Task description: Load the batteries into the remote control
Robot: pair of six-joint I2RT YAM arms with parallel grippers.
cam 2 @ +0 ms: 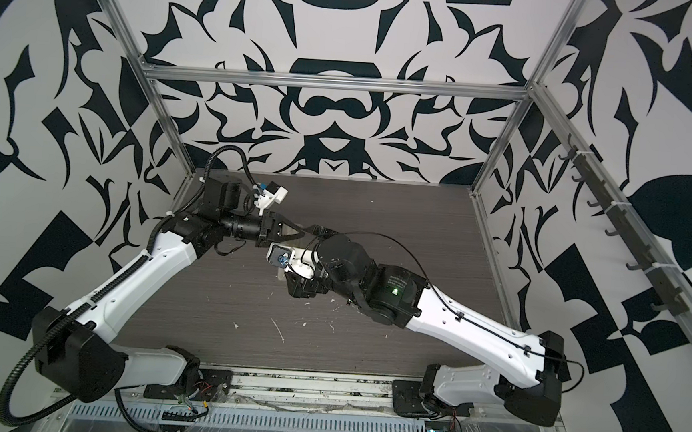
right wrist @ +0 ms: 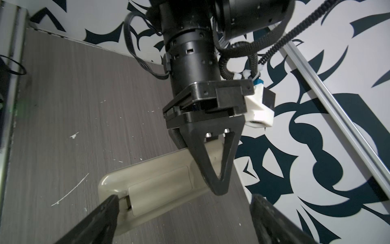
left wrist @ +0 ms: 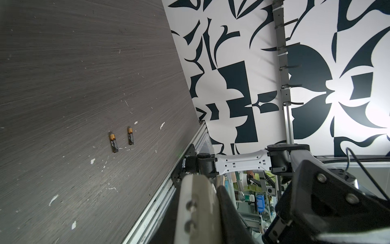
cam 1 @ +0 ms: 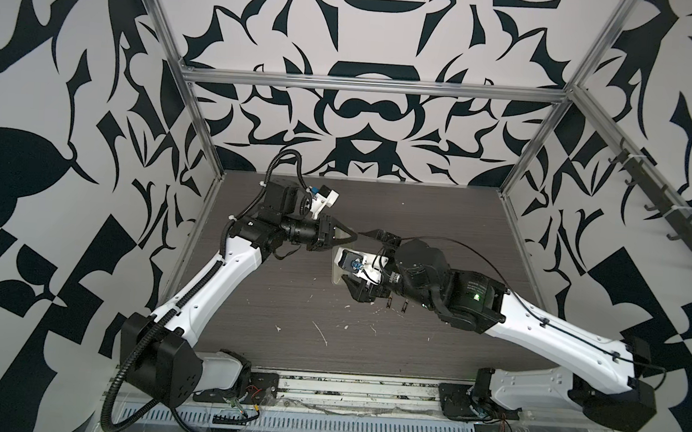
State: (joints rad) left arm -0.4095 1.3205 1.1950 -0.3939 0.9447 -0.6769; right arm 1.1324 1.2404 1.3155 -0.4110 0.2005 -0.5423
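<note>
Left end effector (right wrist: 219,190) clamps remote control (right wrist: 160,181), right end effector (right wrist: 184,198) agape, left wrist shows batteries (left wrist: 113,142)

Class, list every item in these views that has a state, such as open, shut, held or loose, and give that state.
Left gripper: shut on the slim cream plastic remote control.
Remote control: back showing, rectangular battery cover on.
Right gripper: open, one fingertip at the cover's end.
Two dark gold-banded cylindrical batteries: loose on the grey wood-grain table, side by side, apart.
</note>
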